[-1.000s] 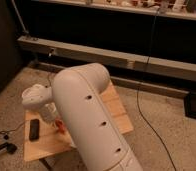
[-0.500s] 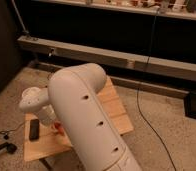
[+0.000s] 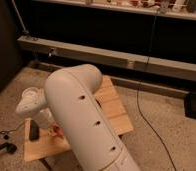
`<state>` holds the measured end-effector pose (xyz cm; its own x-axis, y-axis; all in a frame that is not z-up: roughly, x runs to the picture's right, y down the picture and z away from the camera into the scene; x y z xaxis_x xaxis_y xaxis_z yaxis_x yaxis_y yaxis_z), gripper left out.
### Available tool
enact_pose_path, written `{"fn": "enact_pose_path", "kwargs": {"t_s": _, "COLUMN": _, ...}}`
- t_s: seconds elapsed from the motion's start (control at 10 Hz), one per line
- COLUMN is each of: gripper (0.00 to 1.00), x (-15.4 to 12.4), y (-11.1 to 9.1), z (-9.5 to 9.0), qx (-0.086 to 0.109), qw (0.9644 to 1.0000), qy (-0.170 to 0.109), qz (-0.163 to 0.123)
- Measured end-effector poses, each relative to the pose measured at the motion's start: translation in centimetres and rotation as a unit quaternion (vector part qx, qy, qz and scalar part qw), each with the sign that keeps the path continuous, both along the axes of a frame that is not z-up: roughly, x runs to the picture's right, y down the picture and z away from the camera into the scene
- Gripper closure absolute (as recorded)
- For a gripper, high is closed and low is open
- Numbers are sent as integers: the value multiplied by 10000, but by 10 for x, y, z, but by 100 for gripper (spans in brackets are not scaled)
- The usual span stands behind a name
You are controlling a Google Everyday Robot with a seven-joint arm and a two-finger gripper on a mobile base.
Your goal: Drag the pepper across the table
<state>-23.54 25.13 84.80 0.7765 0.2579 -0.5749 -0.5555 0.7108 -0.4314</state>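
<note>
The small wooden table stands on the speckled floor, and my big white arm hides most of it. The orange-red pepper shows only as a small patch on the table's left part, right under my wrist. My gripper reaches down from the round white wrist joint and sits right at the pepper. The arm hides whether it touches the pepper.
A black phone-like slab lies on the table just left of the pepper. A dark object and a cable lie on the floor at the left. A black cable runs down the floor at the right. A long grey ledge runs behind the table.
My wrist and gripper have moved a little left and toward the table's front edge. The pepper patch has shifted the same way with them.
</note>
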Motion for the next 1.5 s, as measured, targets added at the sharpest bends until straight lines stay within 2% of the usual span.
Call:
{"fn": "enact_pose_path", "kwargs": {"t_s": 0.4, "gripper": 86, "x": 5, "y": 0, "z": -2, "qx": -42, "qw": 9999, "qy": -72, "qz": -142}}
{"fn": "enact_pose_path", "kwargs": {"t_s": 0.8, "gripper": 86, "x": 12, "y": 2, "z": -7, "qx": -73, "qw": 9988, "qy": -207, "qz": -435}}
{"fn": "enact_pose_path", "kwargs": {"t_s": 1.1, "gripper": 86, "x": 16, "y": 16, "z": -21, "qx": -273, "qw": 9955, "qy": -437, "qz": -795}}
{"fn": "enact_pose_path", "kwargs": {"t_s": 1.5, "gripper": 86, "x": 20, "y": 34, "z": -30, "qx": -471, "qw": 9917, "qy": -523, "qz": -1074}}
